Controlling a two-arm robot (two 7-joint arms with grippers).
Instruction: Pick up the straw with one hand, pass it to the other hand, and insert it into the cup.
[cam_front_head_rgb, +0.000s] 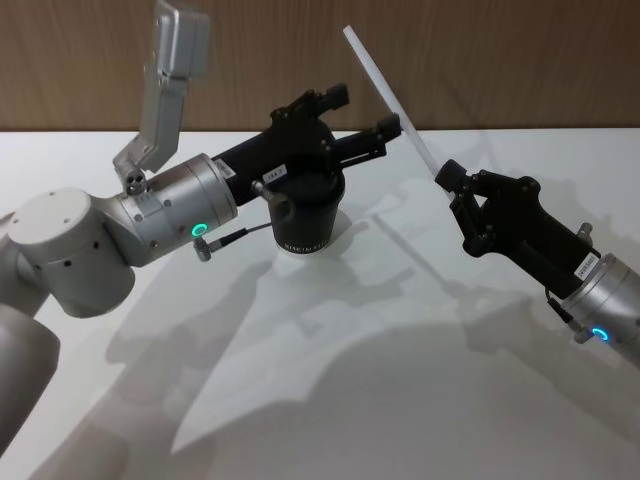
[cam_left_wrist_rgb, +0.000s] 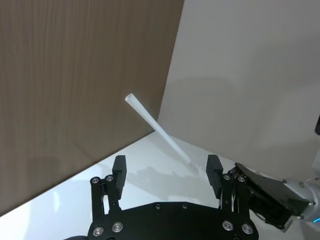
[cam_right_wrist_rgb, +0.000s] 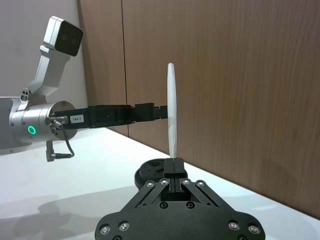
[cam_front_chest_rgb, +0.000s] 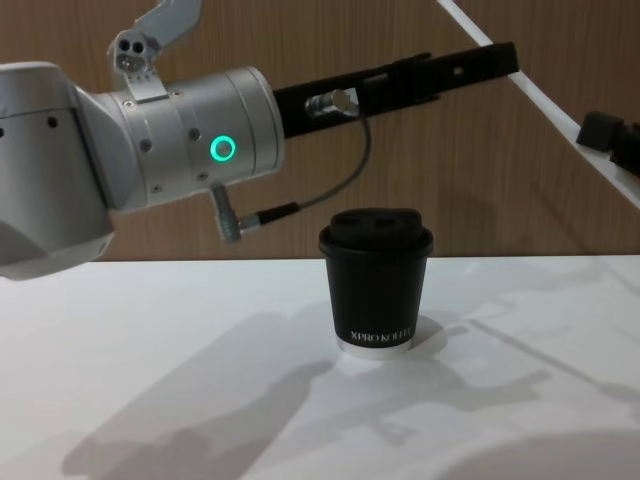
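Aloft, right gripper (cam_right_wrist_rgb: 174, 163) pinching straw (cam_front_head_rgb: 377, 80), left gripper (cam_left_wrist_rgb: 166, 170) agape, perhaps straddling it, above cup (cam_front_chest_rgb: 378, 290).

Your left gripper (cam_front_head_rgb: 365, 112) hangs above the cup (cam_front_chest_rgb: 378, 290), fingers (cam_left_wrist_rgb: 119, 172) spread wide. Your right gripper (cam_front_head_rgb: 447, 177) sits up high, right of the cup, pinching the straw (cam_front_head_rgb: 375, 75).

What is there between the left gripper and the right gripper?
The straw: in the head view it runs from the shut right gripper up past the open left gripper.
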